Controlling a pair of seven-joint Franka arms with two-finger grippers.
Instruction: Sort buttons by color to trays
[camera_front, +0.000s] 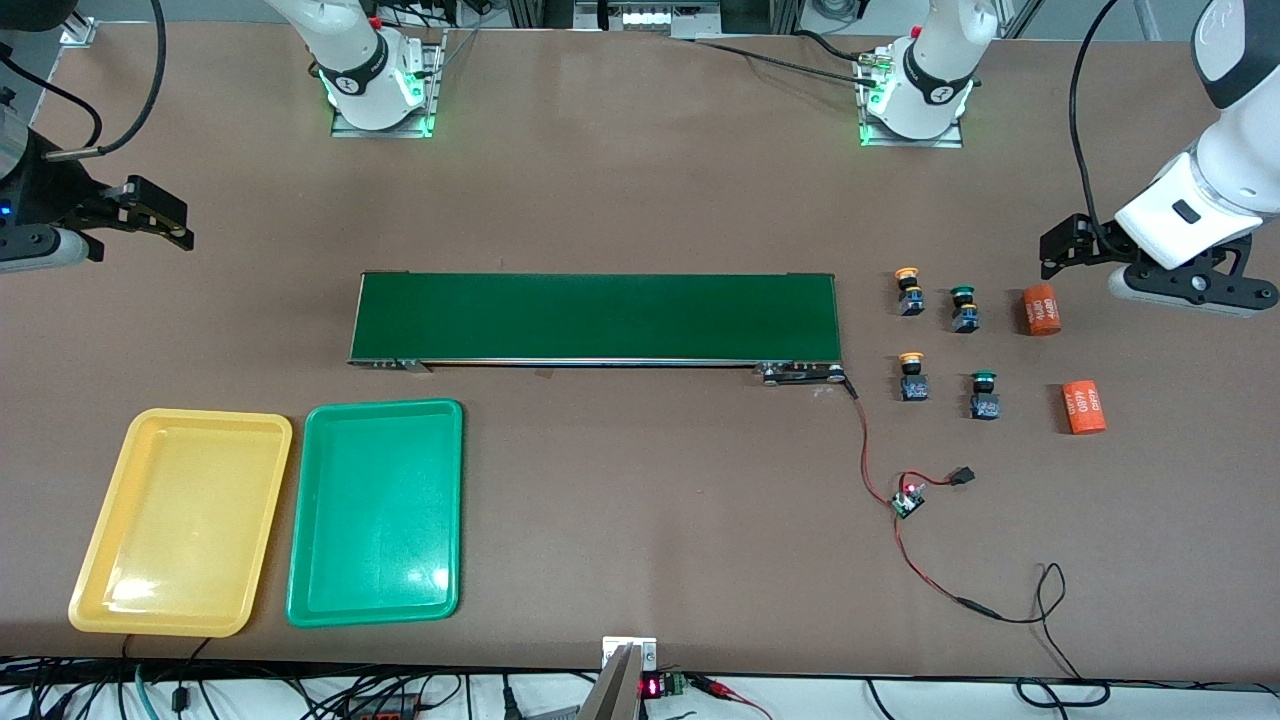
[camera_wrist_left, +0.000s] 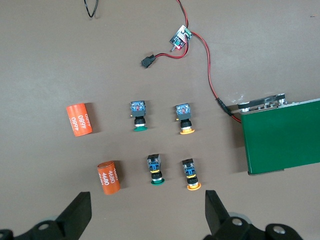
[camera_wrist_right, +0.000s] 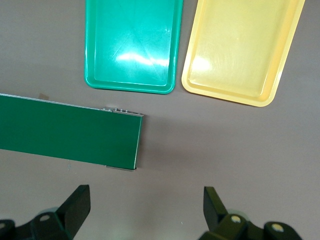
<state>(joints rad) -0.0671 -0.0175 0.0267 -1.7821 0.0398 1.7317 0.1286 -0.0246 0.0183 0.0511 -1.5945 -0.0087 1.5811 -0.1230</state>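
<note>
Conveyor belt (camera_front: 597, 318) as the landmark, mid-bench. Nearer the front camera than the belt, at the right arm's end: yellow tray (camera_front: 100, 560) and green tray (camera_front: 325, 590), side by side, long edges almost touching, nothing inside either. Also nearer than the belt, at the left arm's end: small circuit board (camera_front: 908, 499) on red and black wires (camera_front: 868, 440) running back to the belt's corner.

Just off the belt's end toward the left arm: four buttons (camera_front: 940, 340) in a two-by-two patch, all lying on the bench, apart from each other. Nearer pair: yellow-orange cap (camera_front: 911, 358) closer to the belt, green cap (camera_front: 984, 379) farther out. Same order in the farther pair. Farther out again from the belt: two orange cylinders (camera_front: 1062, 358) with white numbers.

Left gripper (camera_wrist_left: 148, 212) up in the air over the bench by the cylinders, jaws spread wide, holding nothing. Right gripper (camera_wrist_right: 147, 210) over bare bench off the belt's end at the right arm's side, jaws wide apart too, also empty.
</note>
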